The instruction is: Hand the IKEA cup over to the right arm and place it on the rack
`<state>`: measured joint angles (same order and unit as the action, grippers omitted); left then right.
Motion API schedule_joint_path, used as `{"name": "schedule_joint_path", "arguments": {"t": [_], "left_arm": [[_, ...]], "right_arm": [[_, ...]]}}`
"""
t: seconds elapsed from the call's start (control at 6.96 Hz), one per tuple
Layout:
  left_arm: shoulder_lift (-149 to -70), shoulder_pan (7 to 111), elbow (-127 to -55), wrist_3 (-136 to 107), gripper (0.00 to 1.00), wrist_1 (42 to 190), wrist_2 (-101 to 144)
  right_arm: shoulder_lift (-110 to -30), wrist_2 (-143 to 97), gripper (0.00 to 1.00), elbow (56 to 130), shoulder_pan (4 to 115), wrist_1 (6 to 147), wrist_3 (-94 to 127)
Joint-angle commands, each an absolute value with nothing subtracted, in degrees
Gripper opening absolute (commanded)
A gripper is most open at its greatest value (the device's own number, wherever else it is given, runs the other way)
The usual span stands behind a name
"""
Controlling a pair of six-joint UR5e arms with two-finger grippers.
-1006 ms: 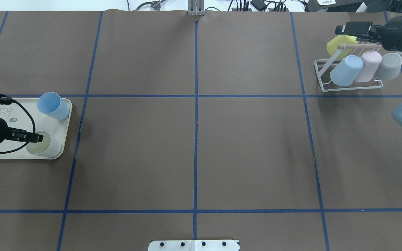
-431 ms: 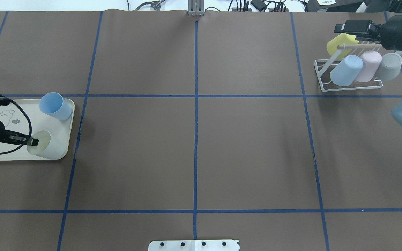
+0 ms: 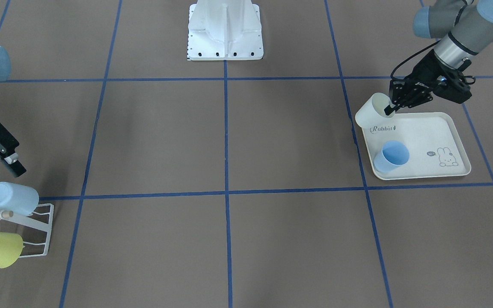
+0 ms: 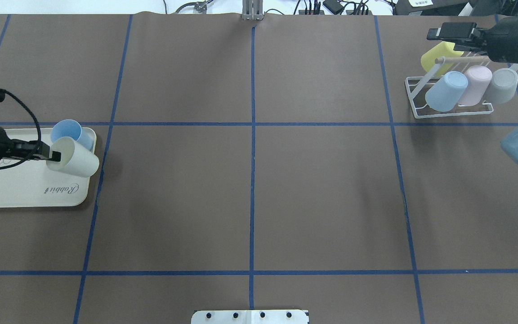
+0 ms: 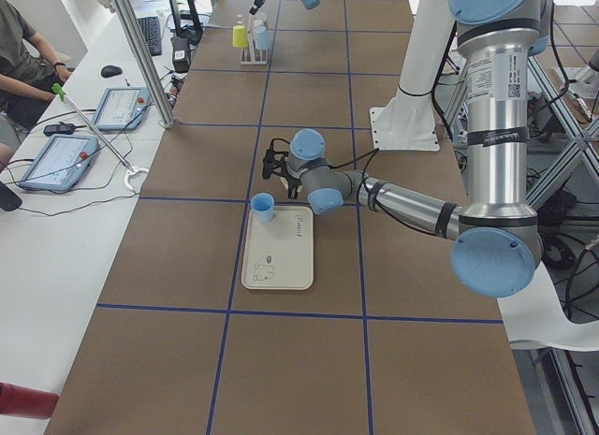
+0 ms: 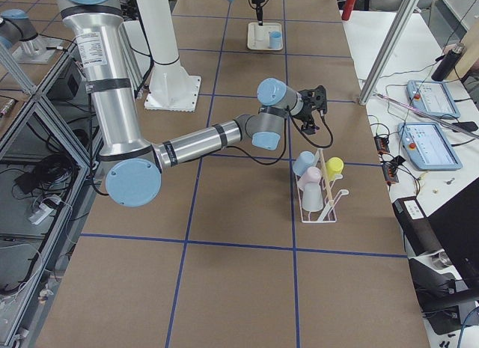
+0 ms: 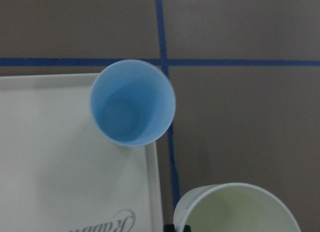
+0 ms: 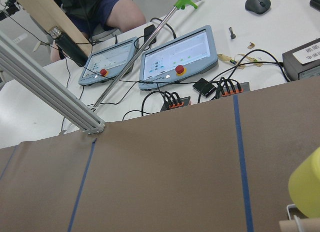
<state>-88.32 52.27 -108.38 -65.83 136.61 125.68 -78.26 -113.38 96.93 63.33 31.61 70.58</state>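
Your left gripper (image 4: 54, 156) was clamped on the rim of the cream IKEA cup (image 4: 78, 161), held tilted over the rabbit tray's (image 4: 16, 193) corner. Your right gripper (image 3: 0, 176) hung with jaws apart, well away from that tray, by the rack (image 4: 421, 112).

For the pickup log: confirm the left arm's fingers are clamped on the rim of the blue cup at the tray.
Wrong cup. The left gripper has its fingers clamped on the rim of the cream cup at the tray; the blue cup stands free, as the overhead exterior view shows.
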Motion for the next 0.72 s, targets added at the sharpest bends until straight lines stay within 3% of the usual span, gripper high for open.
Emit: {"name": "schedule_joint_path", "arguments": {"t": [0.0, 0.57], "left_arm": [[-97.69, 52.12, -108.02, -78.26, 0.00, 136.58, 125.51], [-117.20, 49.92, -99.18, -104.34, 0.00, 146.10, 122.63]], "right_arm": [[-75.34, -112.85, 0.98, 96.94, 60.75, 31.12, 80.45], [-69.70, -102.61, 0.98, 101.49, 49.26, 30.85, 112.18]]}}
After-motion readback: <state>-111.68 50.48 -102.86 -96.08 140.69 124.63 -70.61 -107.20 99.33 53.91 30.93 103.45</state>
